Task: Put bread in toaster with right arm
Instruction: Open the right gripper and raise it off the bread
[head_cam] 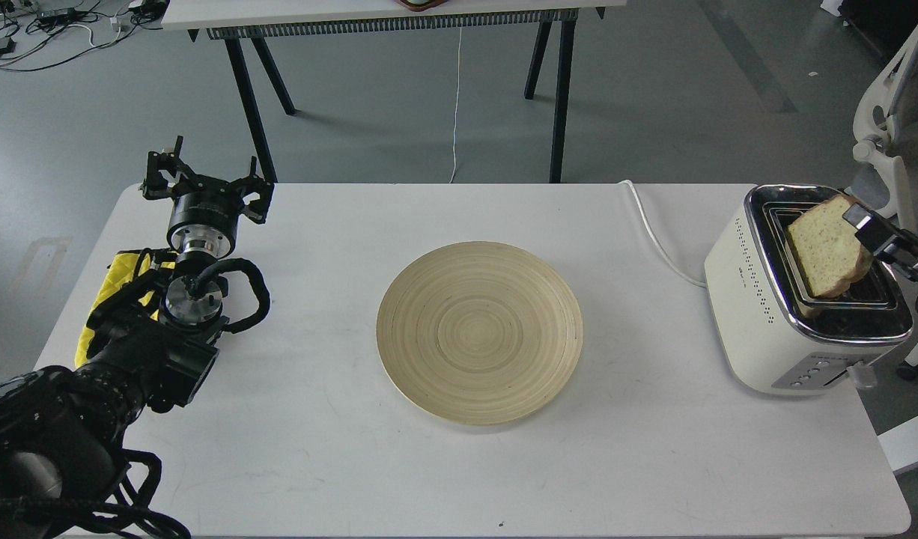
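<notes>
While seemingly pinched by right pincer (862,233), bread (826,251) tilted over toaster (743,292) slot.

Light: bright, even, from overhead; no dim corners.
Shadows: soft, faint under the plate (479,332) at 6 o'clock; darker under the far table (384,11) at 12.
Glare: chrome top of the toaster (796,299) at 3 o'clock; mild sheen on the table (459,464).
Focus: sharp throughout; slight softness at 3 o'clock edge.
</notes>
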Controlling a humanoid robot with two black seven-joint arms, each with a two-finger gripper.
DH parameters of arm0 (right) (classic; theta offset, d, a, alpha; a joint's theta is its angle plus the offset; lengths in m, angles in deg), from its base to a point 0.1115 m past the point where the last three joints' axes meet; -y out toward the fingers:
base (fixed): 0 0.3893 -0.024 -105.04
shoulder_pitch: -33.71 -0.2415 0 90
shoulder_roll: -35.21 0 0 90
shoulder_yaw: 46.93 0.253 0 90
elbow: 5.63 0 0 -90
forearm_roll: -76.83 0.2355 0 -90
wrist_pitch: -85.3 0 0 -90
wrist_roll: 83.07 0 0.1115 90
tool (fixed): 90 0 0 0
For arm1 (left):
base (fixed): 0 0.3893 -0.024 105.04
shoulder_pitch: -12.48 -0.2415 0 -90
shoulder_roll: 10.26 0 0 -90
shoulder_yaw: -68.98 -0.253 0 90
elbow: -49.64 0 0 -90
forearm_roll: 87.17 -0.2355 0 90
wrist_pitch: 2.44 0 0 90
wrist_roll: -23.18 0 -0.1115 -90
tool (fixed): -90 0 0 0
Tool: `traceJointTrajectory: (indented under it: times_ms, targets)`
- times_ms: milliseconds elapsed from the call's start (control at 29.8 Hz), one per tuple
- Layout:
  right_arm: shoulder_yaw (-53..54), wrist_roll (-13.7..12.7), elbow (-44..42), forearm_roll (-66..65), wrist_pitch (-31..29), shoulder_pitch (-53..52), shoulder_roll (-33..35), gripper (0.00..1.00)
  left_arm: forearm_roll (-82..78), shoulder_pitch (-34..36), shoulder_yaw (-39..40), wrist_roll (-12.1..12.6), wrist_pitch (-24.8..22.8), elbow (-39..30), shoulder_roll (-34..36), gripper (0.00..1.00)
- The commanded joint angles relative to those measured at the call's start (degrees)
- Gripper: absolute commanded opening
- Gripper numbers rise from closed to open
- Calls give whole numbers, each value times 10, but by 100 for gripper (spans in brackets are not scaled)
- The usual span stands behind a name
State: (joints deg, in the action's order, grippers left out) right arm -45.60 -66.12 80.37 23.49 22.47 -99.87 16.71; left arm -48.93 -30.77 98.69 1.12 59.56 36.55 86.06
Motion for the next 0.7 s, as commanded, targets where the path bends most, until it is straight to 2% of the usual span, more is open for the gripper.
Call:
traceJointTrajectory:
  times_ms: [0, 201, 268, 536, 670]
  targets:
    - [3, -1, 0, 3, 0, -7, 1, 73, 0, 0, 0, 0, 0, 0, 0, 100]
    - [60, -3, 8, 14, -1, -12, 0, 93, 0, 0, 0, 0, 0, 0, 0, 100]
    - [83, -3, 12, 32, -2, -12, -14, 94, 0, 0, 0, 0, 0, 0, 0, 100]
    - [178, -3, 4, 209, 0, -12, -206, 97, 0, 0, 0, 0, 0, 0, 0, 100]
    - [212, -2, -49, 249, 0, -8, -317, 97, 0, 0, 0, 0, 0, 0, 0, 100]
